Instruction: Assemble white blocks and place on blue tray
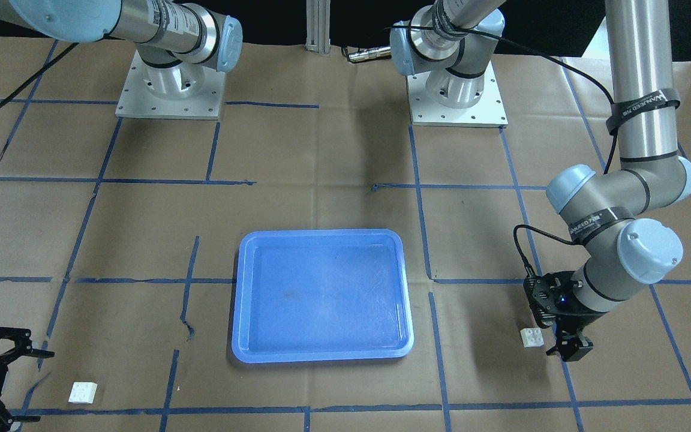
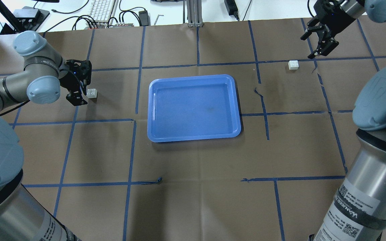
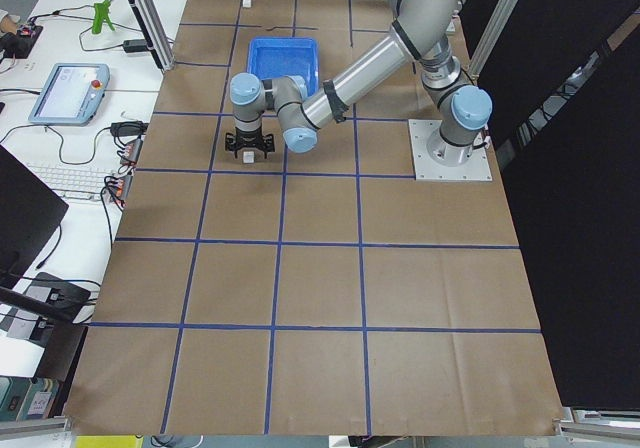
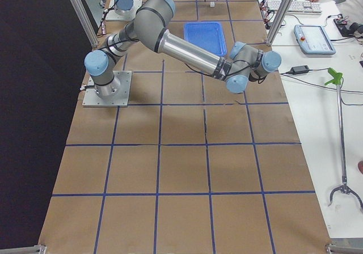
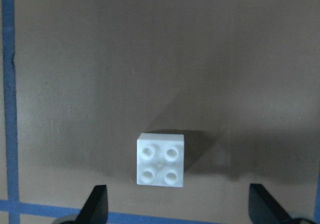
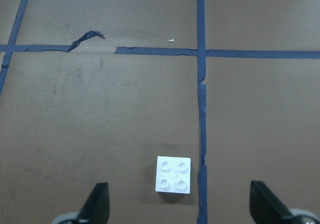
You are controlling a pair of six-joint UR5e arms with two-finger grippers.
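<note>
Two white blocks lie on the brown paper, one on each side of the empty blue tray [image 1: 321, 297], which also shows in the overhead view [image 2: 193, 107]. My left gripper [image 2: 83, 92] is open and hovers over one white block [image 2: 92, 93]. In the left wrist view that block [image 5: 160, 159] sits studs up, just ahead of the open fingertips [image 5: 97, 204]. My right gripper [image 2: 314, 43] is open and empty above the other white block [image 2: 293, 65]. In the right wrist view that block [image 6: 173, 174] also lies just ahead of the fingertips [image 6: 97, 201].
Blue tape lines grid the brown paper; one strip [image 6: 201, 134] runs right beside the right-side block. The two arm bases [image 1: 170, 90] [image 1: 457, 90] stand at the robot's edge. Keyboards and cables [image 2: 102, 10] lie beyond the table's far edge.
</note>
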